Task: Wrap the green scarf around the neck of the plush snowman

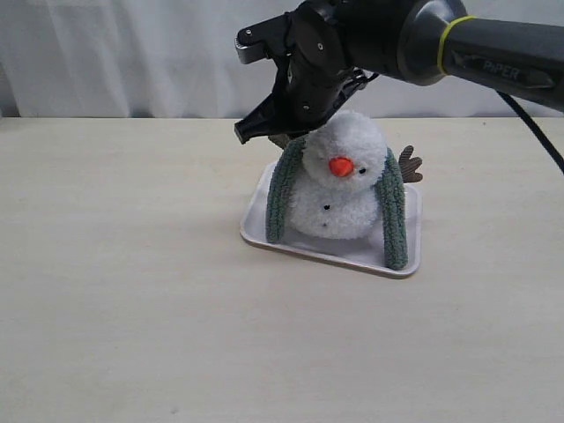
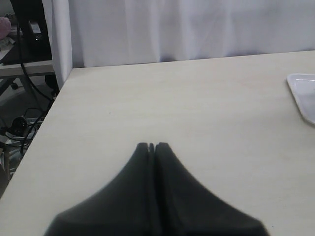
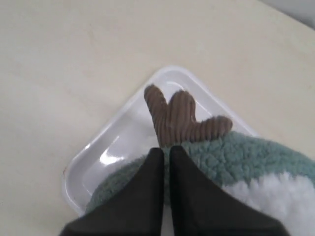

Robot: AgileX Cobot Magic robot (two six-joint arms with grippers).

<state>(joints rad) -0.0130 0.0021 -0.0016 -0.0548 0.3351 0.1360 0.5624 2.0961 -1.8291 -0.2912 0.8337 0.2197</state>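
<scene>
Slippage looked the main danger: the dull sage-green ribbed knit scarf (image 1: 282, 198) lay only draped behind the neck of the fluffy white plush snowman (image 1: 339, 189), centre of the exterior frame. Both ends hung uncrossed down its front onto the flat white plastic tray (image 1: 291, 249). The black right gripper (image 3: 165, 150), jaws together, sat at the scarf beside the brown corduroy twig arm (image 3: 179, 115); whether it pinched a fold could not be told. A snagged pull there would likely topple the light toy or drag the scarf off. The black left gripper (image 2: 151, 146), also closed, hovered over the pale table (image 2: 197, 108).
</scene>
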